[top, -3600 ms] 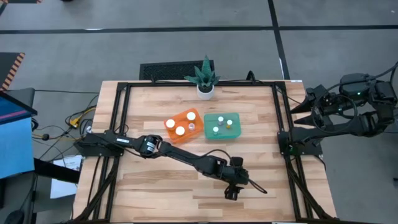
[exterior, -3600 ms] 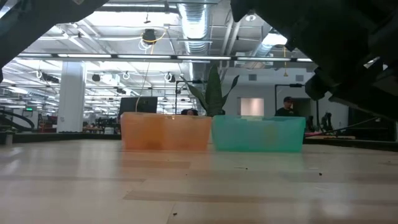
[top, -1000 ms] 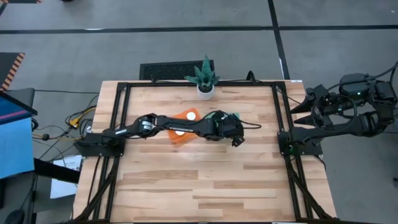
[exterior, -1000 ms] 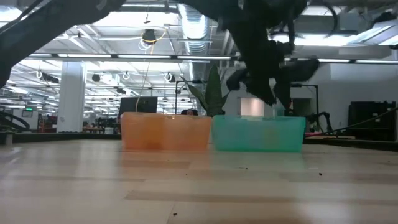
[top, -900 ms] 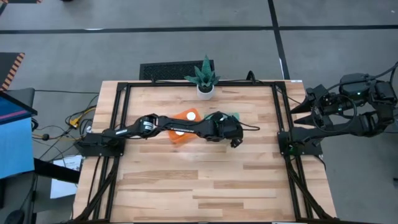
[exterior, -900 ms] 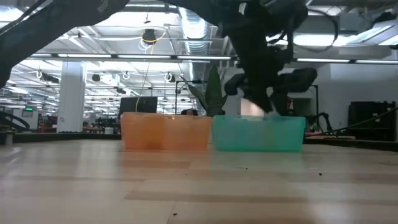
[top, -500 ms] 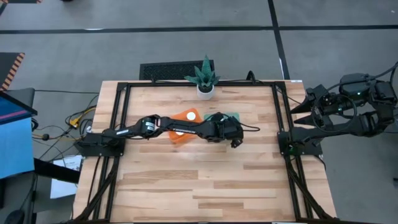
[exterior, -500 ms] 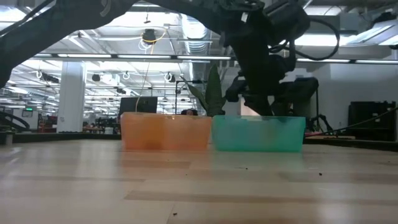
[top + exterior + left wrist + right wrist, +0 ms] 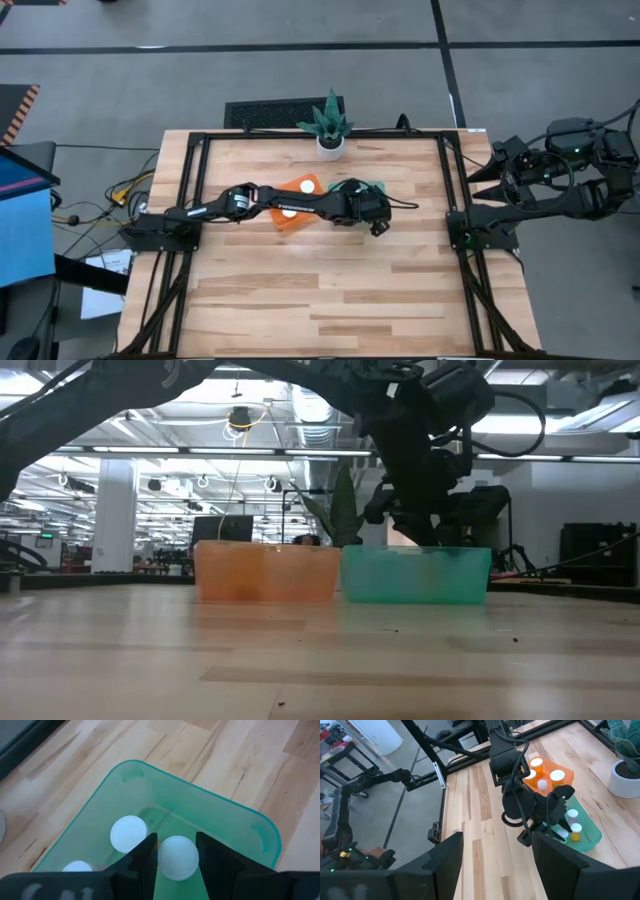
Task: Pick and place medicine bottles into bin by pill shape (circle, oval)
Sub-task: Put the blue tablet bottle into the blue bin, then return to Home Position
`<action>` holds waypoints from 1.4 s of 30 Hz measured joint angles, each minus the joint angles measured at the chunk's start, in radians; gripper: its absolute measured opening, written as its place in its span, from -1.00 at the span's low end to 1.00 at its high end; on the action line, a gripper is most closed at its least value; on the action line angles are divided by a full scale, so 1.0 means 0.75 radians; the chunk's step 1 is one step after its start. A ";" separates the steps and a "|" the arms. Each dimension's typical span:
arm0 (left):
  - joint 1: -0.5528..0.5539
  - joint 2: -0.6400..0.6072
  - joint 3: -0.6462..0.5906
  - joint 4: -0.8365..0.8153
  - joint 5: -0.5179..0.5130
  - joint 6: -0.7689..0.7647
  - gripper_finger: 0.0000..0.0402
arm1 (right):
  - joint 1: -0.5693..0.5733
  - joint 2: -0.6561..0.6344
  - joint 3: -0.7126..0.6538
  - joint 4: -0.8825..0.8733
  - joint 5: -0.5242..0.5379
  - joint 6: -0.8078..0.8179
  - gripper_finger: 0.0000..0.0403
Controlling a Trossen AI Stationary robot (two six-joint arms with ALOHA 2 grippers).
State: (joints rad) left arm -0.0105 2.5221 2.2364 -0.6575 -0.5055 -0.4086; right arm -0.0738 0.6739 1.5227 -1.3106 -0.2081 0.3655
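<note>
My left gripper (image 9: 175,862) is shut on a medicine bottle with a white cap (image 9: 176,857), over the green bin (image 9: 210,810), which stands at the middle of the table. In the low view the gripper (image 9: 425,538) reaches down to the bin's rim (image 9: 415,550). Two more white-capped bottles (image 9: 129,832) (image 9: 77,866) stand in that bin. The orange bin (image 9: 300,198) beside it holds wider-capped bottles (image 9: 305,186). My right gripper (image 9: 495,870) waits open off the table's right edge (image 9: 485,172). My left gripper pinches the bottle between its two fingers (image 9: 145,857), at or just under the white cap (image 9: 176,851). The fingers slant down from the table's left side. The bottle stands upright, cap up, inside the green bin's outline; whether its base touches the bin floor is hidden.
A potted plant in a white pot (image 9: 330,128) stands at the table's far edge behind the bins. Bare wood lies across the near half of the table (image 9: 330,290). Black frame rails (image 9: 190,200) run along both sides.
My left gripper has moved across to the green bin and closed on the bottle.
</note>
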 joint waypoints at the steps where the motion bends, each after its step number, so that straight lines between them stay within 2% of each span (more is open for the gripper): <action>1: 0.000 0.000 0.000 0.000 0.003 0.002 -0.43 | 0.000 0.000 0.000 0.000 0.000 0.000 0.21; 5: 0.001 -0.001 0.000 0.000 0.028 0.003 -0.38 | 0.000 0.000 0.000 0.000 0.000 0.000 0.21; 12: -0.002 -0.001 -0.001 -0.007 0.047 0.017 -0.14 | 0.000 0.000 0.000 0.000 0.000 -0.004 0.21; 17: -0.002 0.000 -0.001 -0.006 0.044 0.017 -0.05 | 0.000 0.000 0.000 0.000 0.000 -0.002 0.21; 23: -0.001 -0.001 0.000 -0.008 0.041 0.017 -0.03 | 0.000 0.000 0.000 0.000 0.000 -0.001 0.21; 42: -0.001 -0.009 0.158 -0.130 0.147 0.015 -0.03 | 0.000 0.000 0.000 0.001 0.000 -0.011 0.21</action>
State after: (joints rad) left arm -0.0113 2.5152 2.3549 -0.7547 -0.3950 -0.3973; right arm -0.0738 0.6739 1.5227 -1.3102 -0.2081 0.3570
